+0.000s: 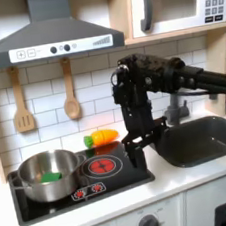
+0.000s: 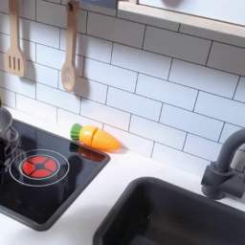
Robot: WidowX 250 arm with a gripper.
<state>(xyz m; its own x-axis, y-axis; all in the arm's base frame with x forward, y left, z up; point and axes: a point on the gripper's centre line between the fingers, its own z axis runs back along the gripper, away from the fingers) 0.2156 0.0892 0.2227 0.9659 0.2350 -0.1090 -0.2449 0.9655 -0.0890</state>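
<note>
In the first exterior view my black gripper (image 1: 136, 152) points down over the right edge of the black stovetop (image 1: 114, 180), just right of the red burner (image 1: 102, 166). Its fingers merge into one dark shape, so I cannot tell how the jaws stand, and I see nothing held in them. An orange toy carrot (image 1: 103, 137) with a green top lies on the counter just behind and to the left of the gripper. The second exterior view shows the carrot (image 2: 98, 138) lying against the tiled wall, behind the stovetop (image 2: 57, 187).
A silver pot (image 1: 45, 175) holding something green (image 1: 53, 176) stands on the left burner. The dark sink (image 1: 204, 138) lies to the right, with its faucet (image 2: 225, 170). A spatula (image 1: 21, 102) and a wooden spoon (image 1: 70, 90) hang on the wall. A microwave (image 1: 176, 3) sits overhead.
</note>
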